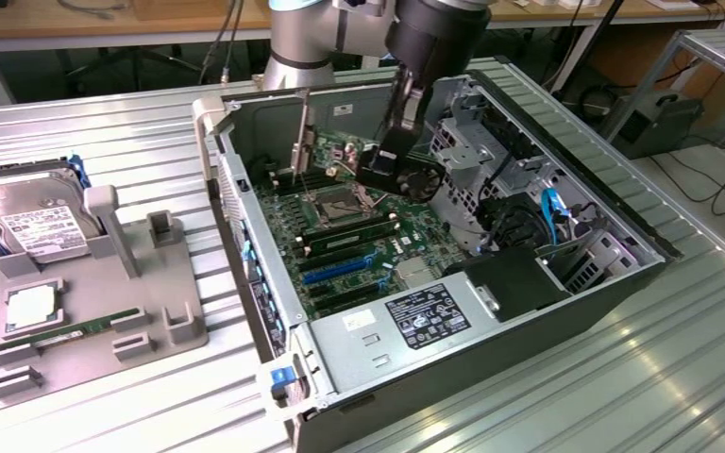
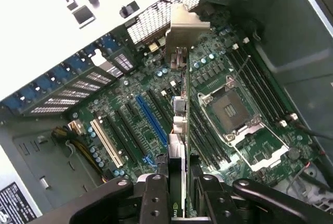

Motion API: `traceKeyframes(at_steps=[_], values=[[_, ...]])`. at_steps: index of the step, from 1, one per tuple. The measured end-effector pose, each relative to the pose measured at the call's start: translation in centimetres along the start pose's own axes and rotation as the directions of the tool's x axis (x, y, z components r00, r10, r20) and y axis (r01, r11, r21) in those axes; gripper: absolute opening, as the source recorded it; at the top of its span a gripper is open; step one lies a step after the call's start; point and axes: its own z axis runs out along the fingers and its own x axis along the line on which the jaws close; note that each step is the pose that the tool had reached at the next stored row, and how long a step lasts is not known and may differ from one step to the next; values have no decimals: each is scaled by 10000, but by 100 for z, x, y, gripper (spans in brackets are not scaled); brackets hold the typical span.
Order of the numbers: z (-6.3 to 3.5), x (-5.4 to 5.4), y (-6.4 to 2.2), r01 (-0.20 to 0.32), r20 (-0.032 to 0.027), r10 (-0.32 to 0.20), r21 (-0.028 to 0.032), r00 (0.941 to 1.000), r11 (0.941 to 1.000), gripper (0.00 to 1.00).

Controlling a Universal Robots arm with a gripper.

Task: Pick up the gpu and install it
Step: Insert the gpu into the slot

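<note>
We are holding the gpu on its thin edge. The gripper is clamped on it, one finger on each flat side. The gpu is hanging just above the green board in the computer case — not pushed in yet. If it is leaning, or coming down beside the blue slot, it could jam — or scratch the green board.

green motherboard, blue slot, silver-bracketed gpu

Labels on hard drive, power supply — none legible.
</note>
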Motion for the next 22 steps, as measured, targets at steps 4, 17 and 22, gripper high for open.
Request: traceKeyframes(at_steps=[4, 17, 22], values=[[47, -1, -5, 873, -90, -873, 9, 9961, 9962, 26], [164, -2, -17, 3197, -332, -3196, -4, 9470, 9475, 26], [205, -3, -21, 4051, -424, -4048, -25, 9134, 9143, 26]])
